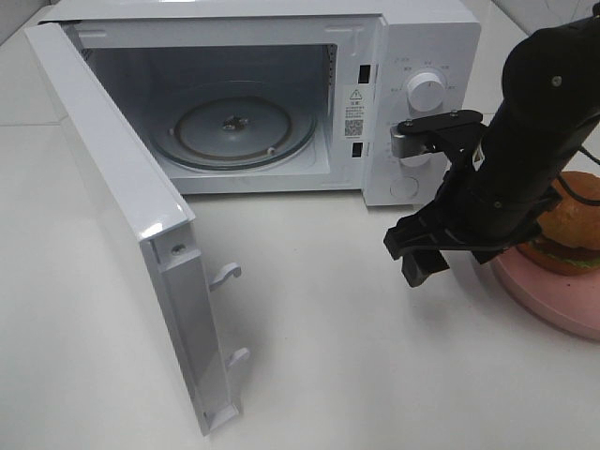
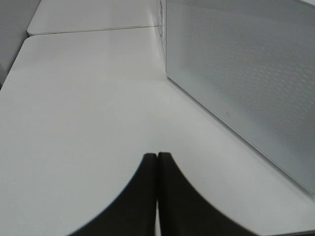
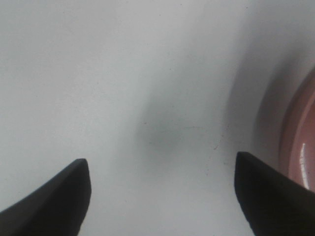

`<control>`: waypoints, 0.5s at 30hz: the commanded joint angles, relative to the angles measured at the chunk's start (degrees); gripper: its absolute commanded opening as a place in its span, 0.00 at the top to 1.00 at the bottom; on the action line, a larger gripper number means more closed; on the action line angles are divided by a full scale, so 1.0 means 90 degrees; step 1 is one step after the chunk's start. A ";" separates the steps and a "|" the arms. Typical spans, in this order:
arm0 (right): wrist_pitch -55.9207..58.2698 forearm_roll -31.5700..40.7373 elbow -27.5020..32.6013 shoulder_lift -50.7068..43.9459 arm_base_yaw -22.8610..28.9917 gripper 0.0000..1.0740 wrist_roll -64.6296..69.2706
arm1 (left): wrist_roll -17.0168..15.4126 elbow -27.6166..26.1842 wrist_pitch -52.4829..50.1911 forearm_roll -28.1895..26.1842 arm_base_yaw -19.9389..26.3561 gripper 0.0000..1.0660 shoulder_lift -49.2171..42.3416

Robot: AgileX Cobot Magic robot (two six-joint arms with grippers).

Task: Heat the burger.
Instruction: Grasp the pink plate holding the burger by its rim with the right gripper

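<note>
I see the burger (image 1: 577, 225) sitting upright, bun on top, on the pink plate (image 1: 553, 305) right of the microwave (image 1: 427, 37) (my right arm hides most of it). The right gripper (image 3: 162, 167) gapes wide and empty beside the plate; the left gripper (image 2: 157, 157) is pressed closed, empty.

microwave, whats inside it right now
Only the glass turntable lies in the open microwave; no food on it. The door covers a little of the cavity's left side. The burger sits outside on the pink plate, partly behind the right arm.
</note>
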 commanded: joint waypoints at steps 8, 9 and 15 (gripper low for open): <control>0.0121 -0.1534 -0.0032 -0.0057 -0.0025 0.30 0.0490 | -0.0006 0.0000 -0.0089 -0.0038 0.0006 1.00 -0.0115; 0.0140 -0.1687 -0.0032 -0.0038 -0.0025 0.30 0.0579 | -0.0006 0.0000 -0.0089 -0.0038 0.0006 1.00 -0.0115; 0.0236 -0.1942 -0.0032 0.0267 -0.0191 0.30 0.0834 | -0.0006 0.0000 -0.0089 -0.0038 0.0006 1.00 -0.0115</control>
